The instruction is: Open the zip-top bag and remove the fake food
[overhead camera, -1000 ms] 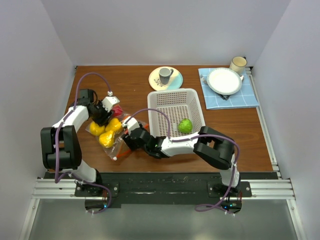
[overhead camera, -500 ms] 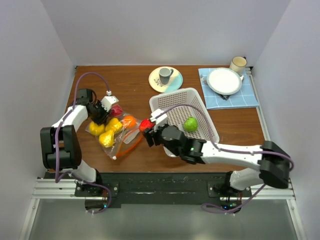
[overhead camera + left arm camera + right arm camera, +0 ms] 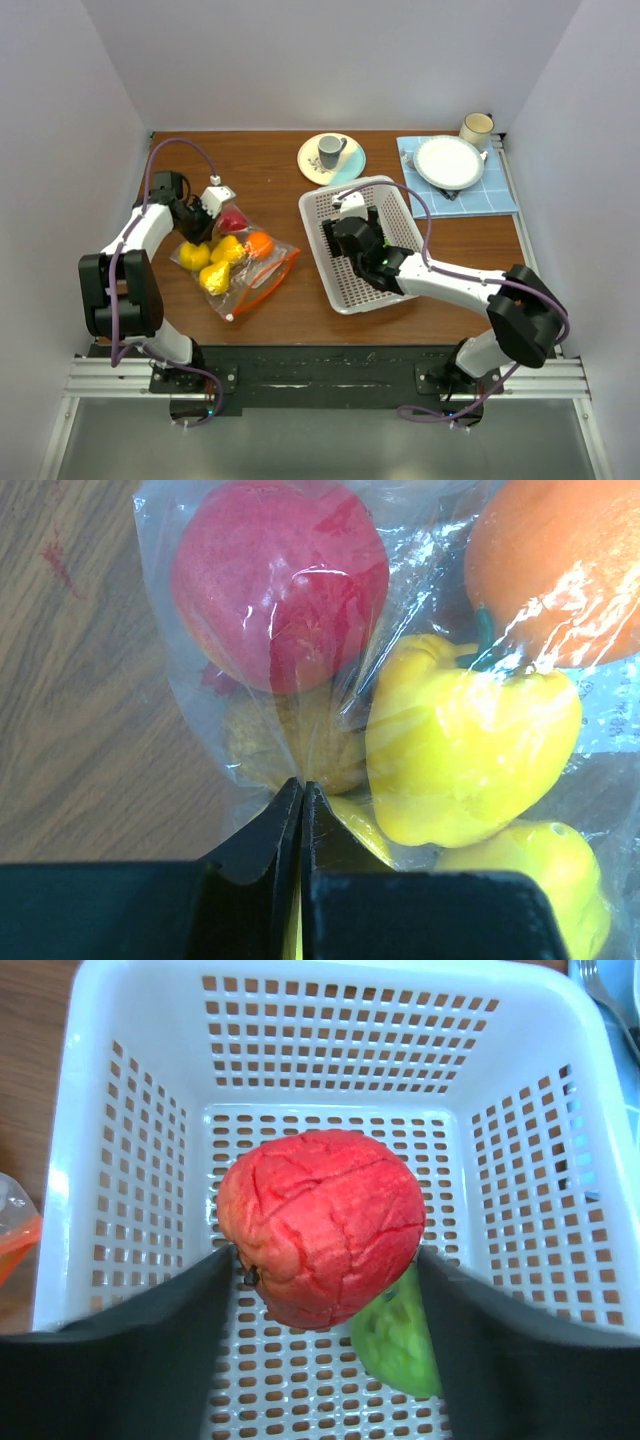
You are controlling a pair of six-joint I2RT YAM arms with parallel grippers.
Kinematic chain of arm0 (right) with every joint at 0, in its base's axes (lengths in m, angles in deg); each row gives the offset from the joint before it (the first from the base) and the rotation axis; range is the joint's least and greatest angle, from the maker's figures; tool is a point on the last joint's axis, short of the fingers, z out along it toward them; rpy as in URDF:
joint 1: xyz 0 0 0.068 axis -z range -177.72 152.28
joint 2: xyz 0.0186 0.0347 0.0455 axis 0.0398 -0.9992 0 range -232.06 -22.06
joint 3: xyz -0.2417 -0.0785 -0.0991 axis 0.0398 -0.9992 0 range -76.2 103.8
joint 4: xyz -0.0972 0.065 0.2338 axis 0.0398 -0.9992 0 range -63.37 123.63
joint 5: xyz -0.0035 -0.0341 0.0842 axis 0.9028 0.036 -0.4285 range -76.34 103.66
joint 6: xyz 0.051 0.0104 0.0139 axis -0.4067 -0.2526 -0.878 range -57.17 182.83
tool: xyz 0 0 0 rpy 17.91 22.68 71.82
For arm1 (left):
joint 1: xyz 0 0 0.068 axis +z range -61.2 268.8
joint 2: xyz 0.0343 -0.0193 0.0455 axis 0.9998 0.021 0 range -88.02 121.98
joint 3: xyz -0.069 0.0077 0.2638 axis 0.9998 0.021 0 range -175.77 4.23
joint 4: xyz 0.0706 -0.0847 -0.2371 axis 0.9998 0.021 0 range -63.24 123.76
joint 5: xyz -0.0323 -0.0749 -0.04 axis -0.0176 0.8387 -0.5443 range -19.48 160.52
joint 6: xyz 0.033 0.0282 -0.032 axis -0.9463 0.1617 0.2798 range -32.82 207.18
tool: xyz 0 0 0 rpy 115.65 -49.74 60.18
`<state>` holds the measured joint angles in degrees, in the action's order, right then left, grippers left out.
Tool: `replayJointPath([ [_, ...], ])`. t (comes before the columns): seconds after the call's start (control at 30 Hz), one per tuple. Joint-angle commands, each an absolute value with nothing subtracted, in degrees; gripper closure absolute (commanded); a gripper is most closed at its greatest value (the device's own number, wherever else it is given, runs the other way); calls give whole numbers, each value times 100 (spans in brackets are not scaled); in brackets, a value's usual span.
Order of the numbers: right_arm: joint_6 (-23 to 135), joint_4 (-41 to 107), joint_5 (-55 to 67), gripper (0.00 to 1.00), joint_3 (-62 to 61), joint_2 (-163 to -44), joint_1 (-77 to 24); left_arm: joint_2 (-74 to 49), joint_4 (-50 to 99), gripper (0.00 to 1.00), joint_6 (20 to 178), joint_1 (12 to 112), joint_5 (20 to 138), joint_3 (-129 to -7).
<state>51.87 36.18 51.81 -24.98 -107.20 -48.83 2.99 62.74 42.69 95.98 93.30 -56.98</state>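
Right gripper hangs inside the white basket, its two fingers opening to let go of a red fruit with a cracked, glossy skin. Left gripper is out to the left of the basket, jaws pressed together on what looks like a fold of film at the far edge of the zip-top bag.

That bag lies flat on the table left of the basket, near it but not touching. Its orange zip strip runs along the side facing the basket and looks parted. The film seems thin, crinkly and slick, so I'd expect it to slide and bunch unless it is pinned, which the left pinch appears to be doing.

Most of the fake food is inside the bag: a yellow pepper, an orange fruit and a darker red piece. They look hard, light and smooth, likely to roll or squirt out of a shallow grip, so each is best taken across its widest part. A green fruit sits on the basket floor, just under the red one.
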Motion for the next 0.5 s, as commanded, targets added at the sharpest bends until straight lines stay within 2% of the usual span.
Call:
replayJointPath([
  [0.0, 5342, 3662, 5339, 1, -1996, -10574, -5001, 93, 6367, 96, 4367, 9653, 9513, -5817],
  [0.2, 5869, 4005, 5225, 1, -1662, -10423, -5835, 137, 6341, 97, 4385, 9645, 9469, -5817],
  [0.33, 6019, 4180, 4812, 1, -1520, -10983, -6721, 181, 6341, 98, 4402, 9645, 9469, -5861],
  [0.43, 5765, 4155, 4742, 14, -1398, -11503, -6934, 181, 6314, 98, 4376, 9653, 9434, -5808],
  [0.47, 5721, 4189, 4706, 23, -1389, -11827, -6961, 190, 6306, 98, 4358, 9645, 9416, -5791],
])
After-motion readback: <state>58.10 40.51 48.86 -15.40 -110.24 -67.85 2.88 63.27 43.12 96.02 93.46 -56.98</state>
